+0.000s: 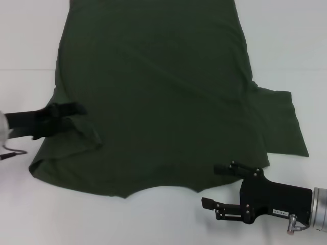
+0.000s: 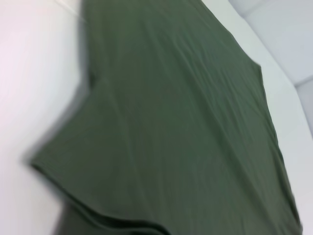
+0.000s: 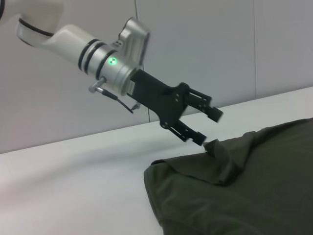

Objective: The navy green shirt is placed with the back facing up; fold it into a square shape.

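Navy green shirt [image 1: 163,97] spread flat on white table [image 1: 25,46]. Your left end effector [image 1: 76,108] over left sleeve, fingers parted, lower finger touching raised cloth; grip unconfirmed. Your right end effector [image 1: 214,185] wide open, empty, just off near collar edge.

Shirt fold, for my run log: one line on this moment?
navy green shirt: flat, left sleeve bunched | left gripper: open at sleeve | right gripper: open near collar edge

The left gripper [image 1: 76,109] reaches in from the left side, fingers apart, and seems to touch cloth. The right gripper [image 1: 210,185] sits low on the right, fingers wide apart, holding nothing.
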Controlling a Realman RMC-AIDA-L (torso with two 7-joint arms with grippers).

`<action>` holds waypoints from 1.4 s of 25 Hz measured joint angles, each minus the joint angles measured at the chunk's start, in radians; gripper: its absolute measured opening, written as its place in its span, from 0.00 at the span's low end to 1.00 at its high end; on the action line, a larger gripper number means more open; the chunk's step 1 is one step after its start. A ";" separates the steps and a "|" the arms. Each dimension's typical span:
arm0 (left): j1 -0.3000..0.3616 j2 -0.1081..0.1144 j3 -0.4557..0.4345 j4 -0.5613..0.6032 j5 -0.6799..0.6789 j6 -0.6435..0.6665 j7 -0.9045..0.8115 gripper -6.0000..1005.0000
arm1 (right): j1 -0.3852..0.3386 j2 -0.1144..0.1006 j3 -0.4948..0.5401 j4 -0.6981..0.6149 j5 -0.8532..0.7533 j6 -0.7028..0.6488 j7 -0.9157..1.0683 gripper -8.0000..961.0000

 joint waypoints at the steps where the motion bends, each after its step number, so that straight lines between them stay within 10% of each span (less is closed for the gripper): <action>1: 0.001 0.017 -0.021 -0.020 -0.007 0.007 -0.009 0.83 | 0.000 0.000 0.000 0.000 0.000 0.001 0.000 0.96; 7: -0.004 0.087 -0.069 -0.191 -0.075 0.023 -0.037 0.83 | -0.002 0.000 0.000 0.002 0.000 0.007 -0.001 0.96; 35: -0.020 0.019 -0.119 -0.247 -0.102 -0.223 -0.174 0.77 | -0.012 0.000 -0.009 0.005 -0.001 0.028 0.000 0.96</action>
